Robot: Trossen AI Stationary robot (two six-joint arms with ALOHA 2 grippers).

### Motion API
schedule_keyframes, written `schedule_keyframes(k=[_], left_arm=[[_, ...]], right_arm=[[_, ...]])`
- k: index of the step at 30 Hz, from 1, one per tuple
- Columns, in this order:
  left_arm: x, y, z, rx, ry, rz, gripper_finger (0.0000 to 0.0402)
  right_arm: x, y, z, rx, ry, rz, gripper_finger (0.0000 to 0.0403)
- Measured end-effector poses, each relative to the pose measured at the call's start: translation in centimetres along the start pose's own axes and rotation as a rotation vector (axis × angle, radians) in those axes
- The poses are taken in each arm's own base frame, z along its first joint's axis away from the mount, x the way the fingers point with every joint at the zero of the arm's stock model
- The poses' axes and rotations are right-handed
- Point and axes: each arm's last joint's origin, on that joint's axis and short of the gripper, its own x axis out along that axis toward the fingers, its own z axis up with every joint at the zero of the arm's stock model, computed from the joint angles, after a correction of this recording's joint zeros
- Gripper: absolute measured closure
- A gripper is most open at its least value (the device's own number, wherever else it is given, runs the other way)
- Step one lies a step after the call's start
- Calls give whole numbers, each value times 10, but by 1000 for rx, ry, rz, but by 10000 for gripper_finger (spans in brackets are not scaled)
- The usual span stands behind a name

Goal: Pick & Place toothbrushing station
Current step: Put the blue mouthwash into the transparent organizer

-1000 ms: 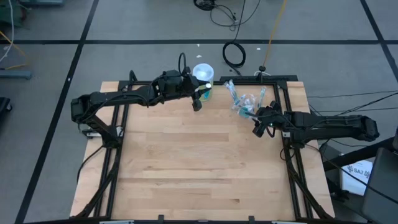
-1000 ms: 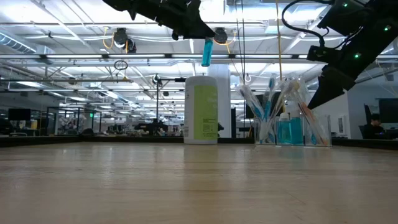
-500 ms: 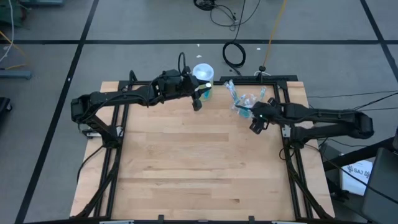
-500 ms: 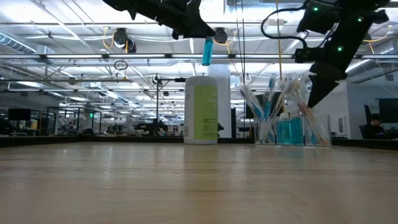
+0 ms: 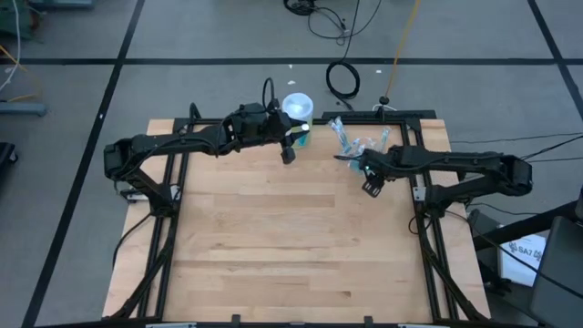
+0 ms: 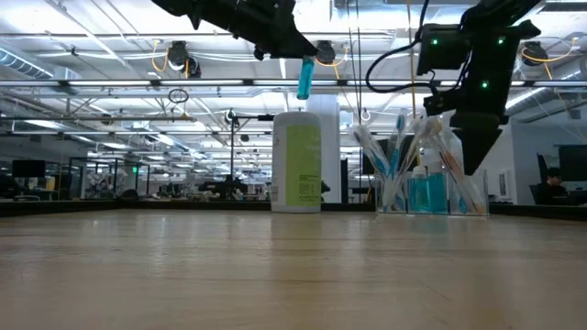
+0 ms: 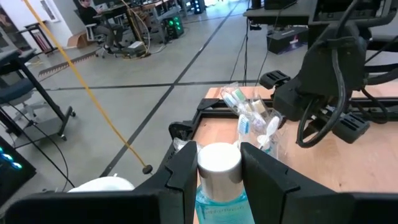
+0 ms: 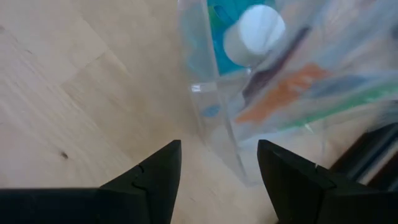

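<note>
On the light wooden table (image 5: pixel 273 246), the small clear plastic cup (image 6: pixel 429 188) stands near the far edge, toward the far right corner, and it is filled with slim toothbrushes (image 6: pixel 396 147) in blue, green, orange and white and with small teal-blue tubes with white caps (image 8: pixel 249 28). The right gripper (image 5: pixel 371 186) hangs just beside this cup, near its right end, with its two dark fingers (image 8: pixel 152 177) apart and nothing between them; the wrist view shows the cup wall just beyond the fingertips. The left gripper (image 5: pixel 290 151) is raised above the table near the middle of the far edge, and its fingers are closed around one teal-blue tube with a white cap (image 7: pixel 219 180), which hangs downward in the low view. Just beyond it stands a white cylindrical canister with a pale green label (image 6: pixel 297 162), close to the far edge.
</note>
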Motion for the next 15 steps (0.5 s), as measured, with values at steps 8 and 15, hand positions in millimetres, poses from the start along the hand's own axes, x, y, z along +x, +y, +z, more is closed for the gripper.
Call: schedule_keyframes(k=[8, 15], left_arm=[[0, 0, 0, -1, 4, -1, 297], [0, 0, 0, -1, 4, -2, 297]], right_arm=[[2, -7, 2, 17, 2, -8, 200], [14, -14, -2, 108, 34, -3, 212]])
